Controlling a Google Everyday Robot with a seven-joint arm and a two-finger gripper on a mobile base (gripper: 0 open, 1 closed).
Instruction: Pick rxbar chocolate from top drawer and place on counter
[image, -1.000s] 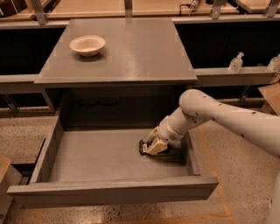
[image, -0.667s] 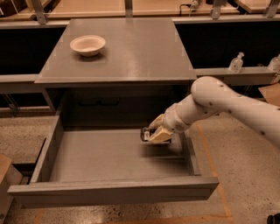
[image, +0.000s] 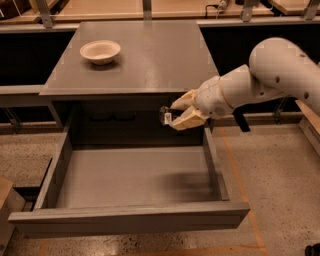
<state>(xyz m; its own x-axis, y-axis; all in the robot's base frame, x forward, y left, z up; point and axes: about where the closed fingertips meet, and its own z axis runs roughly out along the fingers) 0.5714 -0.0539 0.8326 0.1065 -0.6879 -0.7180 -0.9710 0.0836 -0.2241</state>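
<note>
Speckled flooring (image: 270, 170) runs under a grey cabinet, and just off its front edge hangs the gripper (image: 173, 115). Its two pale fingers are clamped on the rxbar chocolate (image: 164, 115), which shows as a small dark shape with a white patch at the fingertips. The bar is in the air above the back of the top drawer (image: 130, 221), which is pulled fully out with nothing visible on its floor. It sits a little below the level of the counter (image: 150, 55) and in front of it. The pick looks complete and the carry to the counter is in hand. The next move calls for raising the bar clear of the counter's front lip and then reaching in over the bare grey top. The lowering spot should stay well apart from the pale bowl (image: 100, 51) at the far left corner.
</note>
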